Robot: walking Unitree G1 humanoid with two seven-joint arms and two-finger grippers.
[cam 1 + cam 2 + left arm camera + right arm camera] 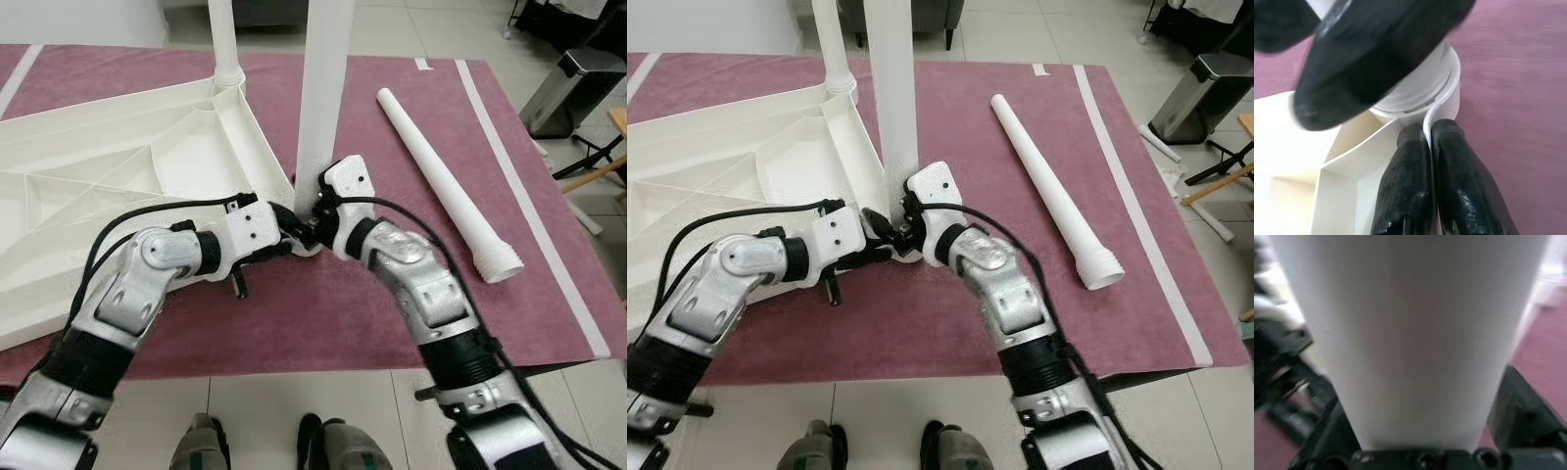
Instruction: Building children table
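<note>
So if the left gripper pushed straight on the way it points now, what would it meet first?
Probably the upright leg seated in the tabletop corner socket; the left gripper already pinches the socket's rim just short of it.

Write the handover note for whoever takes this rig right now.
Left pincer: shut on the rim of the tabletop, which lies upside down on the maroon mat, at its near corner.
Right pincer: shut on the upright leg standing in that corner socket.
Done: far-corner leg stands in its socket.
Left: whether the held leg is fully seated is unclear; loose leg lies on the mat to the right, still to fit.
</note>
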